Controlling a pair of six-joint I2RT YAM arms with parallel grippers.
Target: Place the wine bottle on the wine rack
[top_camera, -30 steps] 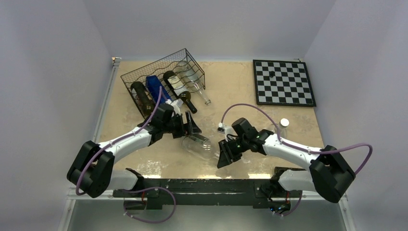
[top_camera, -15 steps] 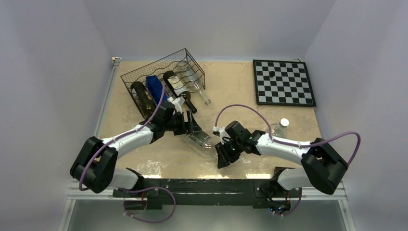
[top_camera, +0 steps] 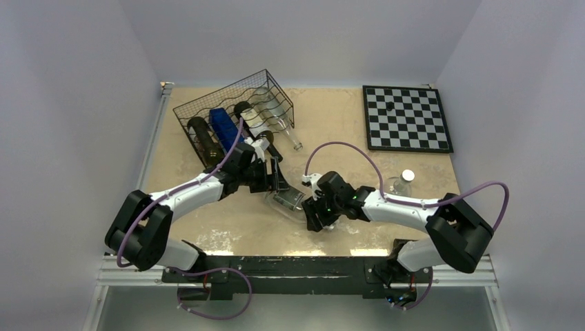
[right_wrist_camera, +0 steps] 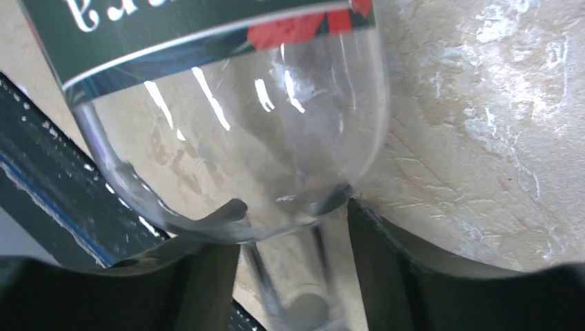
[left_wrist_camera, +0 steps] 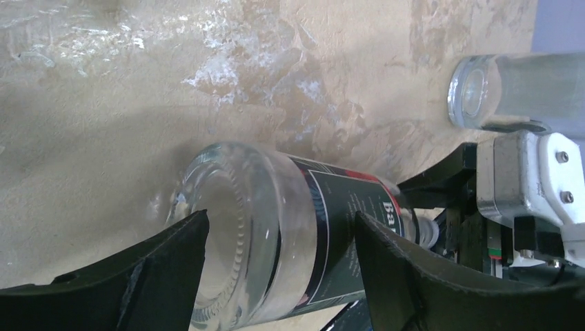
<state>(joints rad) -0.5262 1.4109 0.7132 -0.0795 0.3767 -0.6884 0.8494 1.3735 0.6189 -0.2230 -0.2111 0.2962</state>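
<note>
The clear wine bottle (top_camera: 288,201) lies on its side on the desk (top_camera: 331,117), about midway between the left and right edges and closer to the near edge, with one of my grippers at each end. The left gripper (top_camera: 277,181) is spread wide around the bottle's base, one finger (left_wrist_camera: 162,272) on each side of the glass; I cannot tell from the left wrist view whether they press on it. The right gripper (top_camera: 312,215) is also spread, its fingers (right_wrist_camera: 421,272) flanking the neck where the shoulder narrows, and the gap is wider than the neck. The dark label faces up. The wine rack (top_camera: 272,93) stands in the far left corner, not touching this bottle, with several other bottles (top_camera: 222,124) lying in it. A chessboard (top_camera: 407,118) lies flat in the far right corner, and a small capped bottle (top_camera: 404,181) sits near the right edge.
</note>
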